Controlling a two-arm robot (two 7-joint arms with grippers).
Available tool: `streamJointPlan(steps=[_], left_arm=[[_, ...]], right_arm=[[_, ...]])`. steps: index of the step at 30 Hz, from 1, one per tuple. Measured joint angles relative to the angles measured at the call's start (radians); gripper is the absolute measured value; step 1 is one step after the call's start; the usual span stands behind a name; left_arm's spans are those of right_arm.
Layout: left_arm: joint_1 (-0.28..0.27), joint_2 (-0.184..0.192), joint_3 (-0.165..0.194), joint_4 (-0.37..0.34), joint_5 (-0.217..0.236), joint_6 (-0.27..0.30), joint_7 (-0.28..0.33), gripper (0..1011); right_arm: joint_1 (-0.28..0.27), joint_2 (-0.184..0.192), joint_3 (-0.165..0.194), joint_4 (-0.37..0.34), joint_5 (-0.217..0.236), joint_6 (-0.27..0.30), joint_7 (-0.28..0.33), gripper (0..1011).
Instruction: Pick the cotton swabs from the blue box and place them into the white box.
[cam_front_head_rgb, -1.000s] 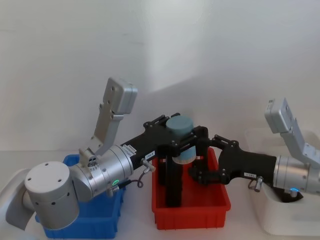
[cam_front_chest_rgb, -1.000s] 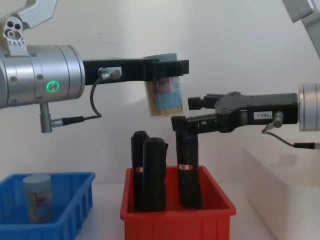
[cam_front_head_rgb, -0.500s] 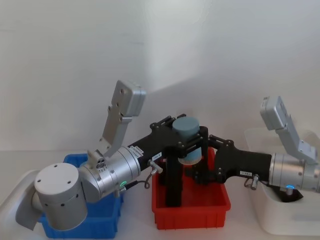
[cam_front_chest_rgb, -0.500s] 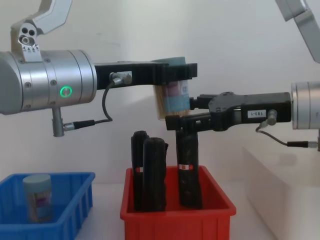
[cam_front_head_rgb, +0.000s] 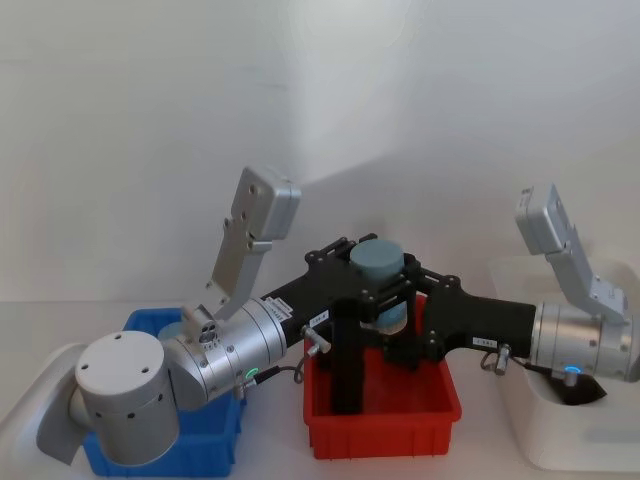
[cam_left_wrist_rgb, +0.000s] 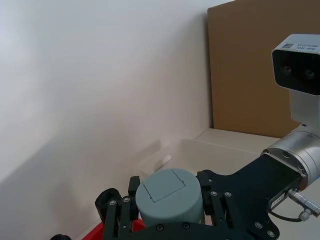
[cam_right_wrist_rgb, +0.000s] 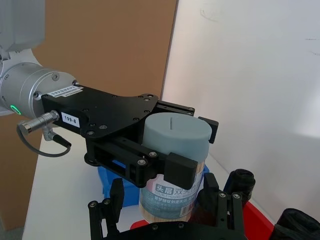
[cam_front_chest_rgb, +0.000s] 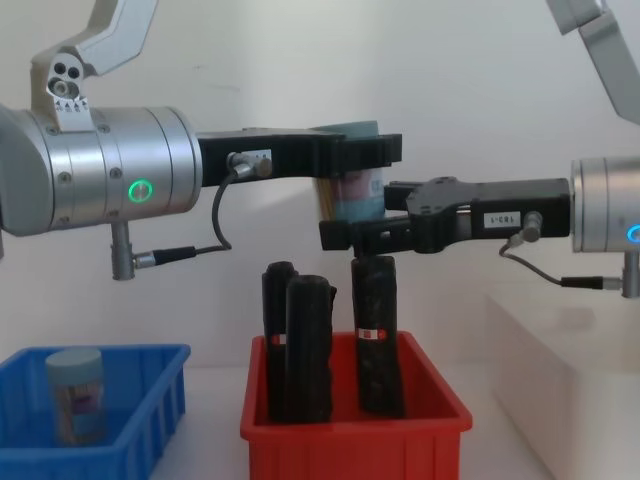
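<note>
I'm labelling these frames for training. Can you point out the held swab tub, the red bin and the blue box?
Held swab tub (cam_right_wrist_rgb: 176, 134), right wrist view, on its grey-blue lid.
Red bin (cam_front_chest_rgb: 352, 452), chest view, on its front wall.
Blue box (cam_front_chest_rgb: 150, 405), chest view, on its right wall.

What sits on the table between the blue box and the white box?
The red bin holding black cylinders, seen in the head and chest views.

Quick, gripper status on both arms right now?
Left gripper: closed on the cotton swab tub, held in the air above the red bin.
Right gripper: open, fingers either side of the tub's lower part.
</note>
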Motion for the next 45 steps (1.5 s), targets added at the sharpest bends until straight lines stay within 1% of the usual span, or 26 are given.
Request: streamJointPlan(steps=[10, 11, 14, 15, 18, 19, 21, 23, 37, 38, 40, 42, 45], left_arm=[[0.003, 0.002, 0.001, -0.003, -0.001, -0.001, 0.001, 706], [0.003, 0.002, 0.001, -0.003, -0.001, -0.001, 0.001, 706], [0.003, 0.003, 0.002, -0.004, -0.002, -0.001, 0.001, 706], [0.003, 0.003, 0.002, -0.004, -0.002, -0.001, 0.001, 706], [0.004, 0.003, 0.002, -0.004, -0.003, -0.002, 0.001, 706], [0.004, 0.003, 0.002, -0.004, -0.003, -0.002, 0.001, 706], [0.004, 0.003, 0.002, -0.004, -0.003, -0.002, 0.001, 706], [0.004, 0.003, 0.002, -0.005, -0.003, -0.002, 0.001, 706], [0.005, 0.004, 0.002, -0.005, -0.005, -0.002, 0.001, 705], [0.005, 0.004, 0.002, -0.005, -0.005, -0.002, 0.001, 712], [0.005, 0.004, 0.002, -0.005, -0.005, -0.002, 0.001, 757], [0.005, 0.004, 0.002, -0.005, -0.005, -0.002, 0.001, 825], [0.005, 0.004, 0.002, -0.005, -0.005, -0.002, 0.001, 901]], right_arm=[[0.005, -0.002, -0.005, 0.005, 0.010, -0.001, -0.006, 993], [0.006, -0.002, -0.006, 0.006, 0.011, -0.001, -0.006, 963], [0.007, -0.003, -0.007, 0.007, 0.013, -0.001, -0.007, 927], [0.007, -0.003, -0.007, 0.007, 0.013, -0.002, -0.008, 883], [0.007, -0.003, -0.007, 0.007, 0.014, -0.002, -0.008, 828], [0.007, -0.003, -0.008, 0.008, 0.015, -0.002, -0.008, 775], [0.007, -0.003, -0.008, 0.008, 0.015, -0.002, -0.009, 735], [0.008, -0.003, -0.008, 0.008, 0.016, -0.002, -0.010, 672], [0.009, -0.004, -0.009, 0.009, 0.018, -0.002, -0.009, 664], [0.009, -0.004, -0.009, 0.009, 0.018, -0.002, -0.009, 664], [0.009, -0.004, -0.009, 0.009, 0.018, -0.002, -0.009, 662], [0.009, -0.004, -0.009, 0.009, 0.018, -0.002, -0.009, 662], [0.009, -0.004, -0.009, 0.009, 0.018, -0.002, -0.009, 662]])
